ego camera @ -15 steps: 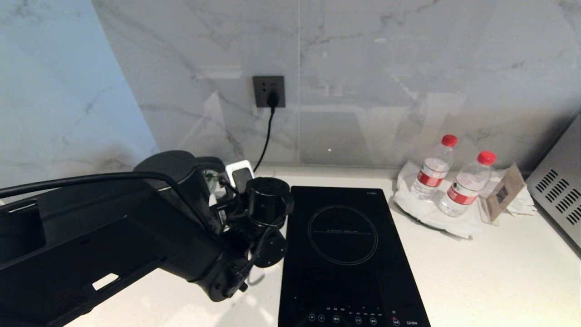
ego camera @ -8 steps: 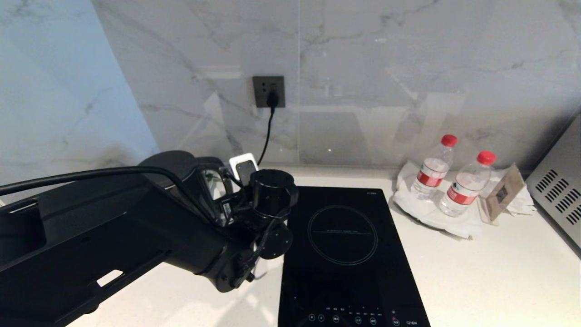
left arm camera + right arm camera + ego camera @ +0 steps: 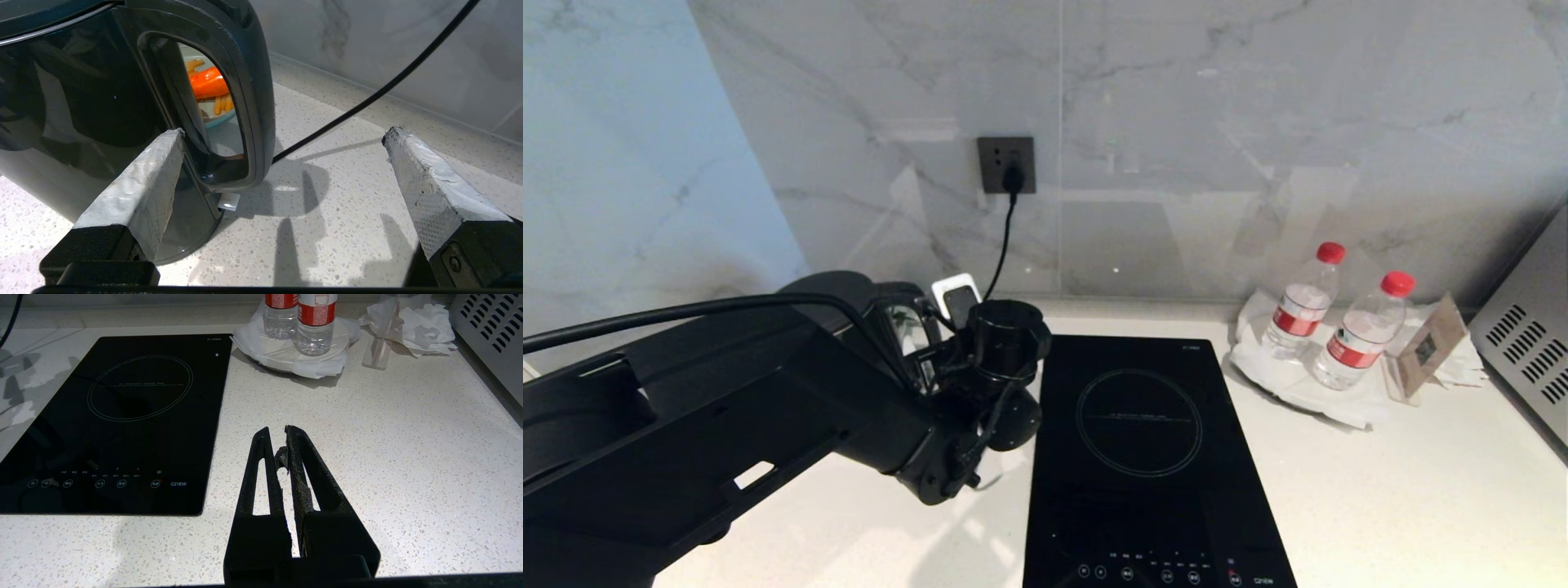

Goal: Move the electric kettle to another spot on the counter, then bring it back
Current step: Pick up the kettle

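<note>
Left wrist view: kettle handle between the wide-open left gripper fingers, nothing gripped.

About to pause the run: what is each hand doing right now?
Left hand: open, holding nothing, at the electric kettle's handle.
Right hand: closed, empty.

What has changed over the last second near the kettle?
The left arm has shifted a little toward the back wall, bringing the open left gripper up to the electric kettle's handle; nothing is gripped yet. Kettle, induction hob and water bottles stayed put.
</note>
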